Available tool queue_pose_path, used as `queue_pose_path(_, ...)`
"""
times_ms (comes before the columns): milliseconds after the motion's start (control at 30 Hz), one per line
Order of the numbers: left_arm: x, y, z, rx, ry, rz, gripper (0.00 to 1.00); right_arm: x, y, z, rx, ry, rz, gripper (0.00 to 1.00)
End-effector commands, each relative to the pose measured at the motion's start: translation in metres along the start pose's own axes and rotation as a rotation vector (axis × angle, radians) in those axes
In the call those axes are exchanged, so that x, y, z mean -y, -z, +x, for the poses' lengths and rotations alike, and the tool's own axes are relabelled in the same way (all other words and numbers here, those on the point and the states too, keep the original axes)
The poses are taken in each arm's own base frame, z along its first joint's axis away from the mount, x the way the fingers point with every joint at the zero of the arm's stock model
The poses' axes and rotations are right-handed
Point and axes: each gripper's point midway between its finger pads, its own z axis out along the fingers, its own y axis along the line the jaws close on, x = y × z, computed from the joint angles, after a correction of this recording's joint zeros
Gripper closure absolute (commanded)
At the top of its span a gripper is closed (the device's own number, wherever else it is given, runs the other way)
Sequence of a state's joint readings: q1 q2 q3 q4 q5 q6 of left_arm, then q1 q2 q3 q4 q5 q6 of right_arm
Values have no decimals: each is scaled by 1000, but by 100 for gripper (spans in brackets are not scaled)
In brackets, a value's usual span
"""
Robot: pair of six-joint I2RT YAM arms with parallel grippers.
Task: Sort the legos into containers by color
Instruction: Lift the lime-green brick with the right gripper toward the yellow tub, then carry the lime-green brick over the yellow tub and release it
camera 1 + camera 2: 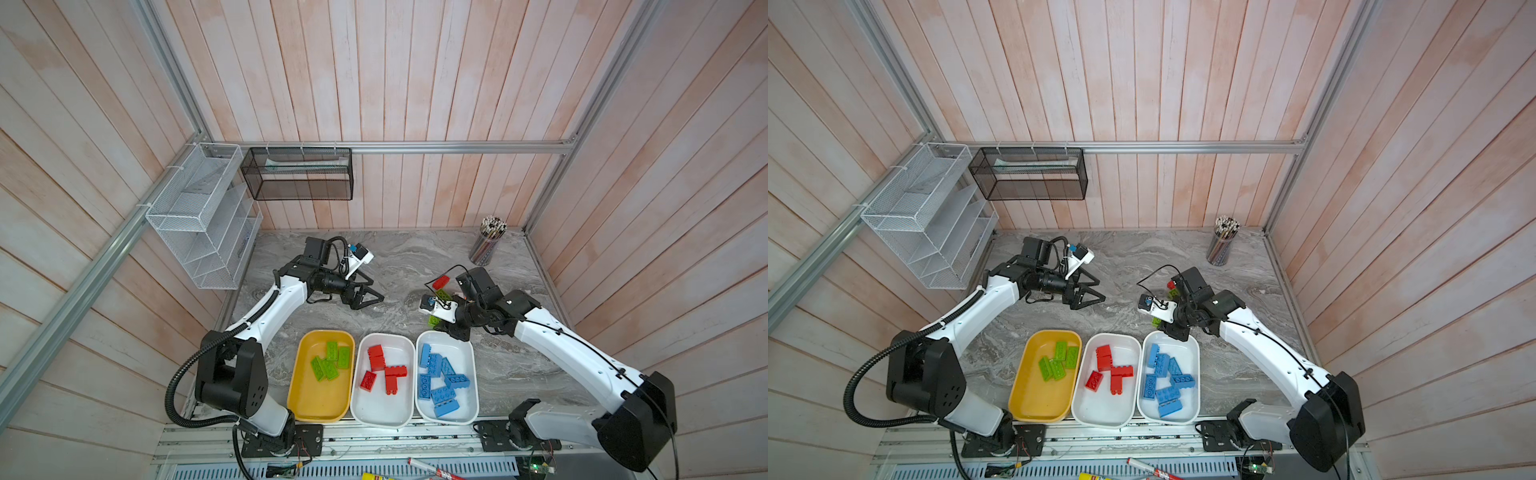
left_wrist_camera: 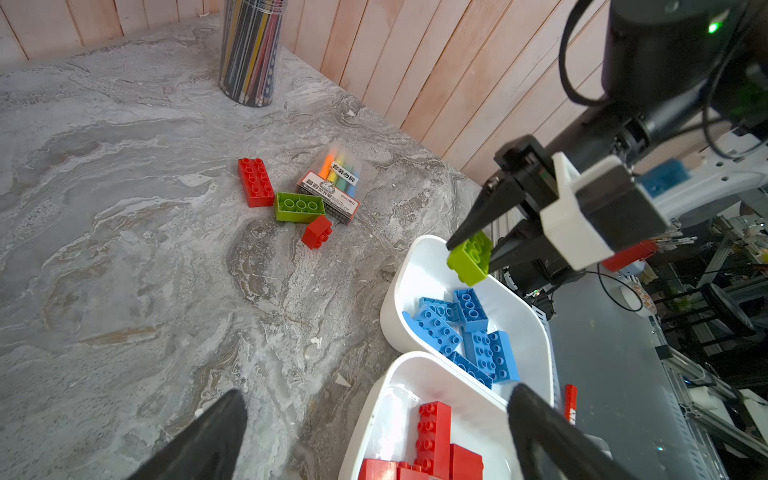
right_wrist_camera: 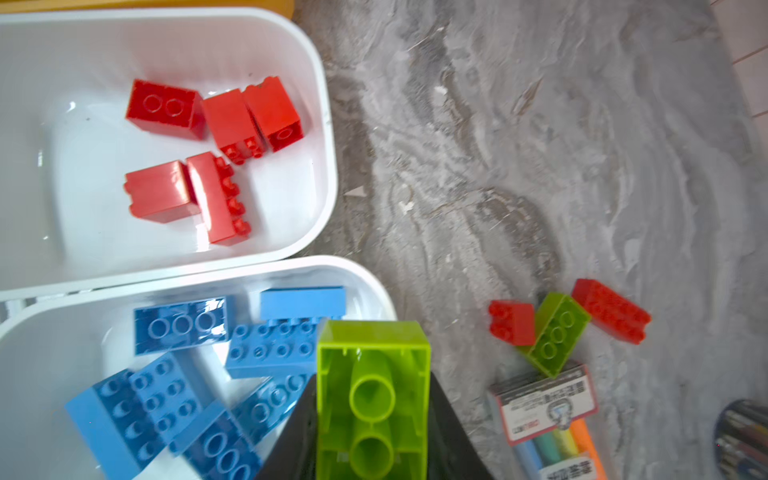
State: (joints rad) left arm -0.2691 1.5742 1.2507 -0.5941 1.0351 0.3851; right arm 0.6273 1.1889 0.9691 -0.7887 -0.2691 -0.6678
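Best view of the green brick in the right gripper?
Left wrist: the green brick shows studs and sides, pinched in the right gripper. Right wrist shows only its hollow underside, close up. In both top views just a sliver peeks out.

Overhead stereo pair, wrist views share trays (image 2: 392, 307)

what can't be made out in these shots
- Top views: right arm largely covers the striped pack and small red brick.
- Right wrist view: bottom edge cuts off the held green brick and the right gripper.
- Left wrist view: yellow tray out of frame.
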Motion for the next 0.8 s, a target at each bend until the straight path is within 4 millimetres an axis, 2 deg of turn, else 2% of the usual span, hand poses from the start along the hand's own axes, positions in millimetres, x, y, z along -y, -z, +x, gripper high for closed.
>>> queue_pose_path(0,4,4,1,6,-23,-3,0,-32,-1,31,-95,-72,-72,74)
queue_pose_path(167,2,2,0,6,-18,2,0,-52,-18,50,-155,-29,-110,73)
queue_pose_path(300,0,1,3,2,-6,0,0,-51,-30,72,-254,5,-98,73)
queue_pose_path(400,0,1,4,-2,-4,-1,0,-48,-34,70,-249,12,-91,73)
queue_pose_path(500,0,1,4,-2,-3,-4,0,-47,-35,59,-212,14,-100,73)
queue_pose_path(567,-1,1,5,-3,-2,-5,0,-46,-32,43,-161,21,-109,73)
queue_pose_path(767,0,2,5,-10,-7,-17,0,-65,-27,-27,22,100,-186,73)
